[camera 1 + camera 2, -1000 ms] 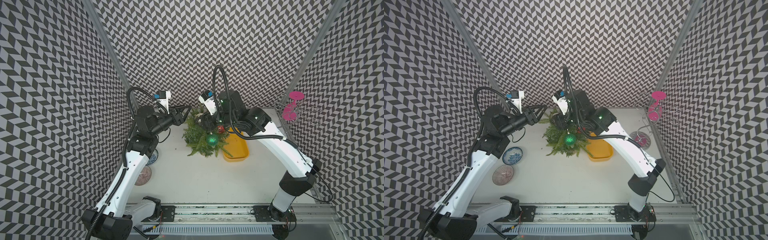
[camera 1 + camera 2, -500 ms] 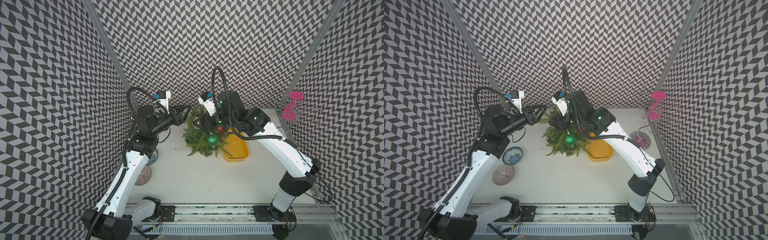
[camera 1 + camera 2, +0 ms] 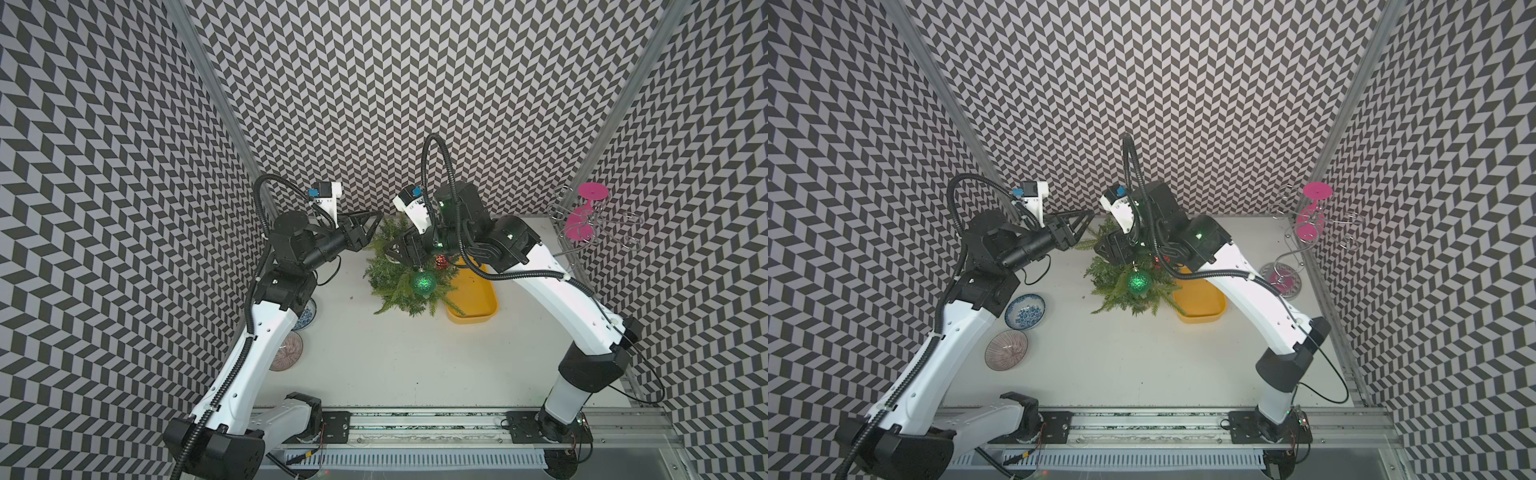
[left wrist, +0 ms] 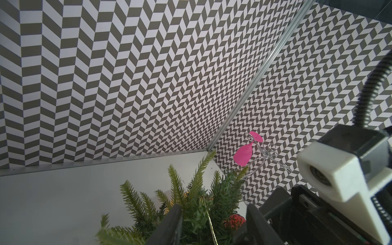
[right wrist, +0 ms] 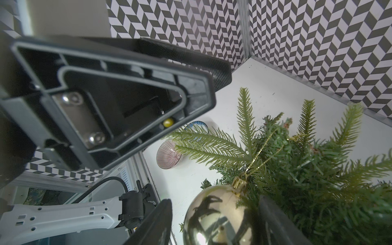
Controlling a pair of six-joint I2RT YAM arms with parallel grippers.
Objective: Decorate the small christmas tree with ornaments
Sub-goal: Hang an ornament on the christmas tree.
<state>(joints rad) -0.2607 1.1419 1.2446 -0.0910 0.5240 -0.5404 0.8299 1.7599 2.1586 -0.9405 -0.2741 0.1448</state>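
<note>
Well, R claw [image 5: 215,200] released, jaws flanking gold bauble [image 5: 218,218] hung on tree [image 3: 399,286]; L claw [image 4: 213,212] unclenched at tree's 10 o'clock, green bauble [image 3: 423,282] at 6.

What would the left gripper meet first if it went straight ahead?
Probably the small christmas tree: its top branches stand between the fingers of the left gripper. Depth is unclear.
</note>
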